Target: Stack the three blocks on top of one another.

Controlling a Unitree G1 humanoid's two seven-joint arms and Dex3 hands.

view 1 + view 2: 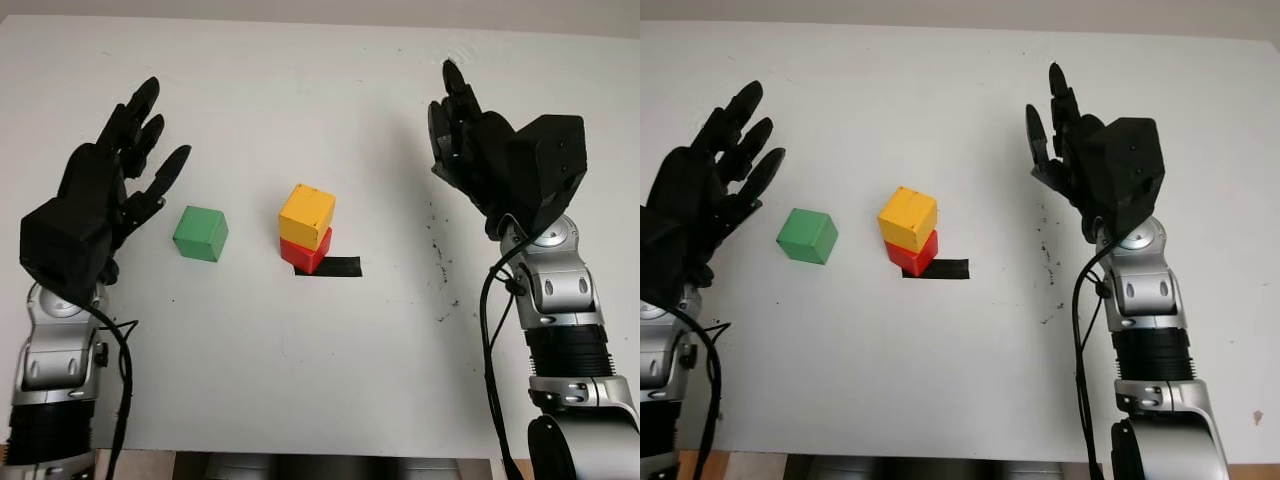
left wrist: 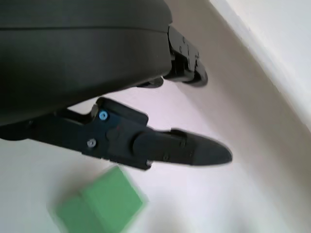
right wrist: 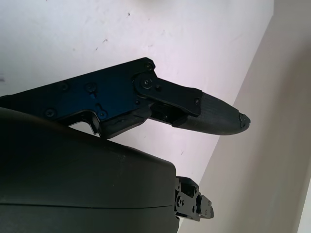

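Observation:
A yellow block [image 1: 306, 215] sits on top of a red block [image 1: 305, 250] at the middle of the white table [image 1: 320, 380], beside a strip of black tape [image 1: 335, 267]. A green block [image 1: 201, 233] stands alone on the table to their left, and it appears close under my left hand in the left wrist view [image 2: 99, 206]. My left hand [image 1: 135, 160] is open, raised above the table just left of the green block. My right hand [image 1: 455, 130] is open, held up well to the right of the two stacked blocks.
Dark scuff marks [image 1: 438, 250] speckle the table between the stack and my right arm. The table's front edge [image 1: 320, 455] runs along the bottom, and its far edge meets a pale wall [image 1: 320, 12].

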